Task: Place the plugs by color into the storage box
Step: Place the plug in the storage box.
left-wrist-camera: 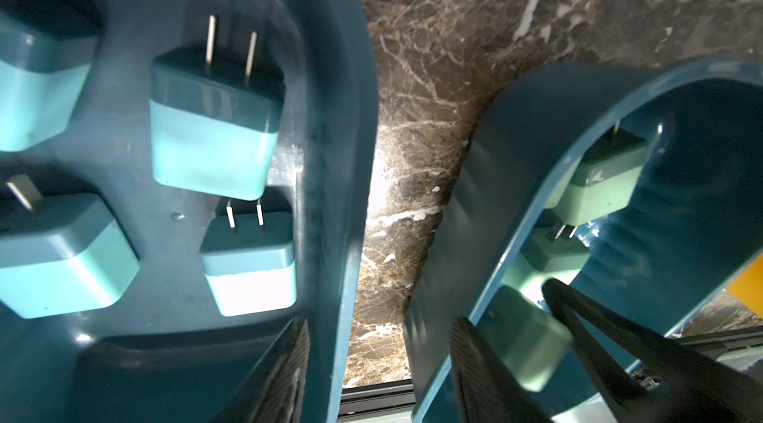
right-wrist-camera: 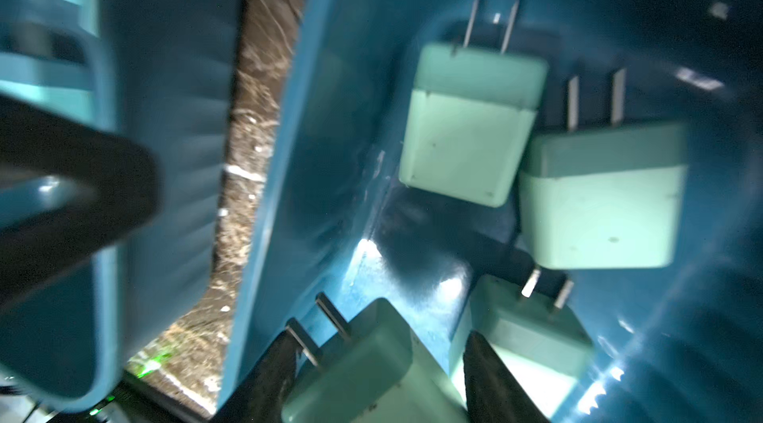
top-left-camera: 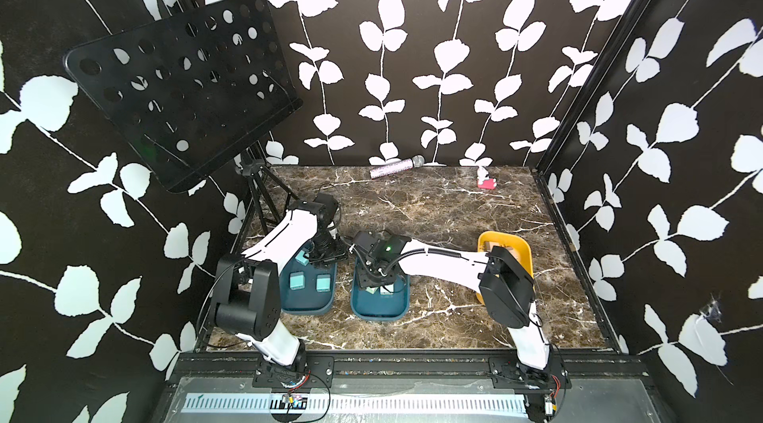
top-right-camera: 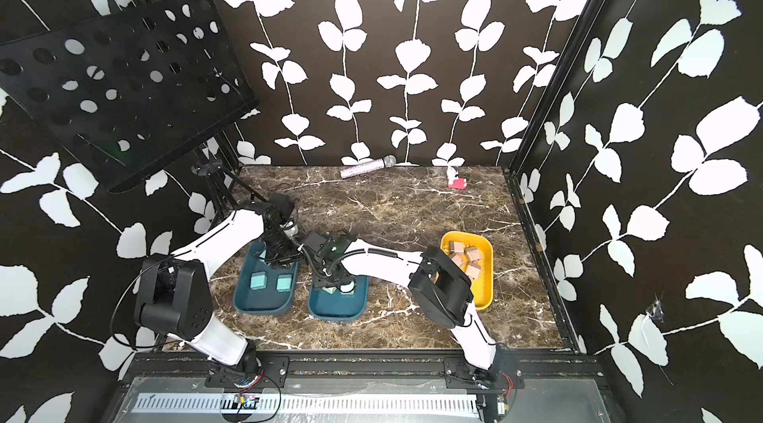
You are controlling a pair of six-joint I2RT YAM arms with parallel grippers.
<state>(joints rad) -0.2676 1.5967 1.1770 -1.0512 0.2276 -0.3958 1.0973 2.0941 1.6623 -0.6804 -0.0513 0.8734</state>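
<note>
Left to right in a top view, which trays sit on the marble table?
Dark teal plastic tray holding light blue plugs, second dark teal plastic tray holding mint green plugs, yellow plastic tray holding beige plugs.

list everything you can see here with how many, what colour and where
light blue plastic cube plugs: four, light blue, left teal tray
mint green plastic cube plugs: four, pale green, middle teal tray
beige plastic cube plugs: four, tan, yellow tray
dark teal plastic trays: two, teal, side by side, front
yellow plastic tray: one, yellow, by right arm
glittery microphone: one, pinkish silver, back edge
pink-red toy figure: one, red, back right
black perforated music stand: one, black, back left
brown marble tabletop: one, brown, under everything
left gripper: one, black, jaws open over left tray
right gripper: one, black, jaws shut on a mint green plug
</note>
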